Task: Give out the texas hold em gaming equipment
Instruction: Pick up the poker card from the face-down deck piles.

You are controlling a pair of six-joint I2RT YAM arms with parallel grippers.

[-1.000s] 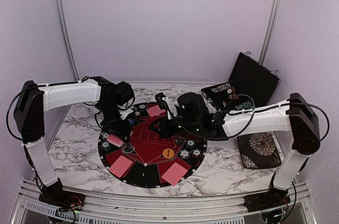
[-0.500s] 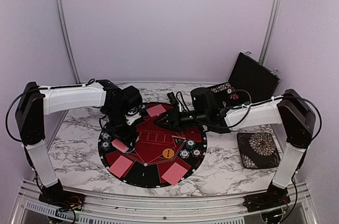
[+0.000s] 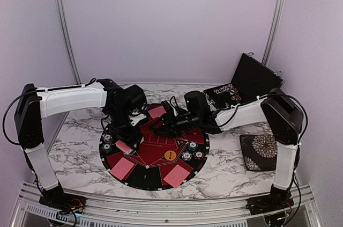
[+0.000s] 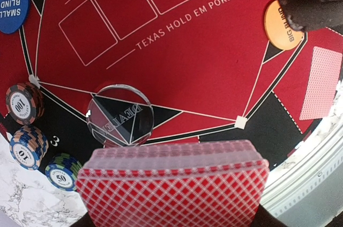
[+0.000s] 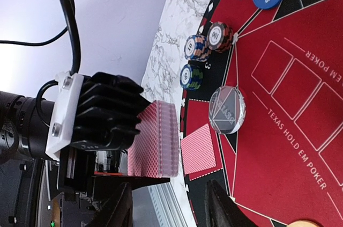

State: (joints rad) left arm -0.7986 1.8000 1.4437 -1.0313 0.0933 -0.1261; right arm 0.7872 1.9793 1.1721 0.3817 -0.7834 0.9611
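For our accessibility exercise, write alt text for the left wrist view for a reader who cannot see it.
A deck of red-backed cards fills the bottom foreground, held over a red mat printed "Texas Hold Em Poker". Beyond the deck lies a clear dealer disc, with three chip stacks at left, a blue disc top left and an orange disc at right.

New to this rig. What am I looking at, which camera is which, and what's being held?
Two white robot arms are bolted at the near table edge. The wide picture comes from a fixed camera above and behind them; the other two come from cameras on each wrist. On the marble table lies a round Texas Hold'em mat with chip stacks, a blue small-blind disc, an orange big-blind disc, a clear dealer button and face-down cards. The left end effector holds the red-backed deck. The right end effector is open and empty, pointed at that deck.
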